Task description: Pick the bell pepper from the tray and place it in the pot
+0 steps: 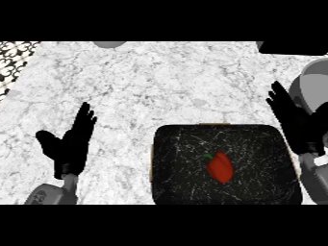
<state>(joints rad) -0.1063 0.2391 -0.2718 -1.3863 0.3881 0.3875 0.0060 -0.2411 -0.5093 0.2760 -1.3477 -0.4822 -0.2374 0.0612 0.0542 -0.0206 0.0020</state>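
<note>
1. Red bell pepper (221, 167) with green stem lies in the black marbled square tray (173, 144) (near centre).
2. Grey round pot (315, 86) sits at two o'clock.
3. Right hand (301, 122) and left hand (70, 141) are both spread, holding nothing.

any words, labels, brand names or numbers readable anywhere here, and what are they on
None: no readable text shows anywhere.
The red bell pepper, the black square speckled tray, the grey round pot and the white marble counter carry no label.
The black-and-white tiles bear a floral pattern, not letters.
</note>
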